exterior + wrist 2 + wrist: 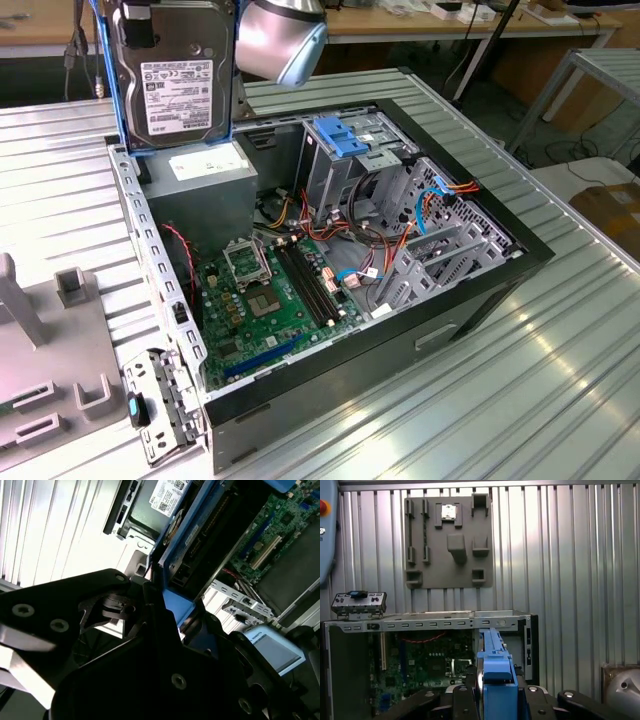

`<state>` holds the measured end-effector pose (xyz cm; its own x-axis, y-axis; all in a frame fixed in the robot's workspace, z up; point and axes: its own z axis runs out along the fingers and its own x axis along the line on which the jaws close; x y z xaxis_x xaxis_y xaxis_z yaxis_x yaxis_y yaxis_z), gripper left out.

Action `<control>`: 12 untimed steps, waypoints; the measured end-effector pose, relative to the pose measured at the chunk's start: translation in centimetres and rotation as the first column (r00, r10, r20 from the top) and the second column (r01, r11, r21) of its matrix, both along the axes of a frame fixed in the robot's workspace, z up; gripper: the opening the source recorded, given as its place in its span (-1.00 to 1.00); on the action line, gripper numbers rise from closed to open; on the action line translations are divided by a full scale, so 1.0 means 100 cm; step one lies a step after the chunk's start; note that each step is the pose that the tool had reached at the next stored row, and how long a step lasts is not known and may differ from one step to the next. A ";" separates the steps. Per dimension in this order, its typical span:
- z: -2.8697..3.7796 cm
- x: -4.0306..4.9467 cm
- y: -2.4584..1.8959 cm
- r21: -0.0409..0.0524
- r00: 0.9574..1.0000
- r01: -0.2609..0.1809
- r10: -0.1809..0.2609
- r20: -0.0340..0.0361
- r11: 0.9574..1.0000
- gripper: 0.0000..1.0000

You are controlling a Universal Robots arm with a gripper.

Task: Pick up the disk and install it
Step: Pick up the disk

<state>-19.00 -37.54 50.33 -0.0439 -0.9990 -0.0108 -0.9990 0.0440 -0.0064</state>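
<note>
The disk (185, 90), a silver-grey drive with a white label in a bright blue carrier rail, hangs upright in the air above the rear corner of the open computer case (400, 350), at the exterior view's upper left. In the first wrist view the disk (495, 675) appears edge-on as a blue strip, and my gripper (496, 697) is shut on it, with black fingers (465, 700) pressed against both sides. The second wrist view shows the gripper (170, 617) clamped on the blue rail, with the disk (200, 545) reaching out over the case.
Inside the case lie a green motherboard (280, 300), loose cables, and a grey drive cage topped by a blue bracket (345, 135). A grey fixture plate (40, 370) sits on the ribbed metal table beside the case. A cardboard box (610, 210) stands at the exterior view's right.
</note>
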 end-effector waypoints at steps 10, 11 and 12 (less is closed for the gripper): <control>-0.0014 0.0576 0.0000 0.000 1.000 0.000 0.000 0.000 1.000 -0.25; -0.0016 0.0646 0.0000 0.000 1.000 0.000 0.000 0.000 1.000 -0.25; -0.0017 0.0682 0.0000 0.000 1.000 0.000 0.000 0.000 1.000 -0.25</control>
<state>-12.18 -37.54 50.16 -0.0439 -0.9990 -0.0107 -0.9990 0.0440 -0.0062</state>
